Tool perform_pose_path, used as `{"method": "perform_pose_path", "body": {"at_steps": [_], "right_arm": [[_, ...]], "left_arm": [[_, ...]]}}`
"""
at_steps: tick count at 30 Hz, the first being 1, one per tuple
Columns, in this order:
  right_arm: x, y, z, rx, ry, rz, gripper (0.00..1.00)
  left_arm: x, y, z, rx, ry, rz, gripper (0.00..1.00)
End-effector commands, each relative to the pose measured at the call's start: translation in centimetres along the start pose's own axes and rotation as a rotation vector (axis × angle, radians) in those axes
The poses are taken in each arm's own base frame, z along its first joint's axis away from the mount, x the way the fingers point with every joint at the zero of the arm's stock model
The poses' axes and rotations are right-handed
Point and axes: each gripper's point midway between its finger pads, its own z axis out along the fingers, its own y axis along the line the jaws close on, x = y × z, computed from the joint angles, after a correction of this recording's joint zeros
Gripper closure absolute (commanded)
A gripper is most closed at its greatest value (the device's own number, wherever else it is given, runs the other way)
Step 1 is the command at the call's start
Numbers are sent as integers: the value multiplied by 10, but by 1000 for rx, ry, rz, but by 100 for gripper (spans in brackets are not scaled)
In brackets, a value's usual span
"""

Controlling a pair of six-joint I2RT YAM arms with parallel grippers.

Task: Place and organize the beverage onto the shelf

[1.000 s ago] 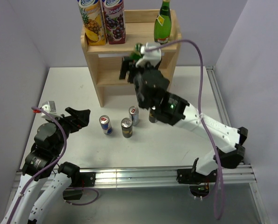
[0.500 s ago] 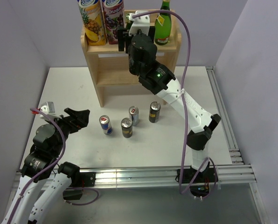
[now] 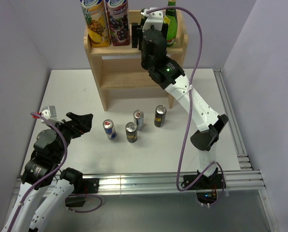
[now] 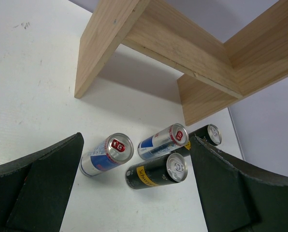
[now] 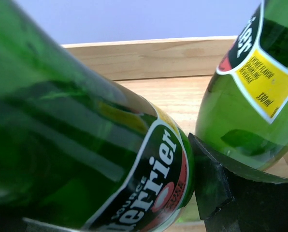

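Note:
The light-wood shelf [image 3: 116,79] stands at the back of the table. Its top board [image 5: 175,96] bears a pineapple carton [image 3: 95,21], a grape carton [image 3: 119,20] and a standing green bottle [image 3: 169,21], which also shows in the right wrist view [image 5: 252,92]. My right gripper [image 3: 136,35] is over the top board between the cartons and that bottle. It is shut [image 5: 134,203] on a tilted green Perrier bottle [image 5: 86,145], which nearly touches the standing bottle. My left gripper [image 3: 83,121] is open and empty near the table's left side, and the cans only show between its fingers [image 4: 134,193] in the left wrist view.
Several cans stand on the table in front of the shelf: a blue-silver one [image 3: 109,129], a black one [image 3: 131,132], a second blue-silver one [image 3: 138,119] and a second black one [image 3: 160,116]. The shelf's lower tier [image 4: 182,48] shows above them.
My right arm moved the Perrier bottle level from in front of the shelf back over its top tier, toward the standing green bottle. My left arm has not moved.

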Motion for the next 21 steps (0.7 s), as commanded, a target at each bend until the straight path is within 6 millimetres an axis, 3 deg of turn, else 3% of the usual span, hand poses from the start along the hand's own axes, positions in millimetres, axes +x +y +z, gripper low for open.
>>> {"method": "perform_pose_path", "body": {"at_steps": [1,9,12,13,16,21], "right_arm": [[-70,-16,-6,-11,-166,182,100],[-50,-13,4,-9,-127,173,98],[-44,-12,6,-5,-117,164,82],[-41,-11,8,-3,-112,160,67],[-35,-9,10,0,-104,179,49],[-30,-10,14,9,-98,172,32]], "left_arm": [[-5,-7,-1,37,-22,7,1],[-4,-6,-1,36,-21,7,1],[-5,-6,-1,38,-25,6,1],[-5,-7,-1,39,-25,6,1],[-5,-7,-2,41,-25,6,1],[-6,-7,-3,42,-30,5,1]]}}
